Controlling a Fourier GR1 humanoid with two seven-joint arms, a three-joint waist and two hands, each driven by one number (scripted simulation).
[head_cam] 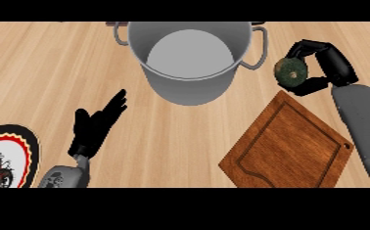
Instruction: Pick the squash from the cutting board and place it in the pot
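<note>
The squash (292,71), dark green and round, is held above the counter just past the far corner of the wooden cutting board (285,143). My right hand (327,66) is shut on it, fingers over the top and thumb underneath. The grey metal pot (192,60) stands at the back middle, left of the squash, its inside bare. The squash hangs beside the pot's right handle (257,48), apart from it. My left hand (98,121) rests open at the lower left, fingers pointing up and away.
A round plate (16,155) with a red, black and white pattern lies at the left edge, partly cut off. Light wooden counter (173,146) stretches between the left hand and the cutting board.
</note>
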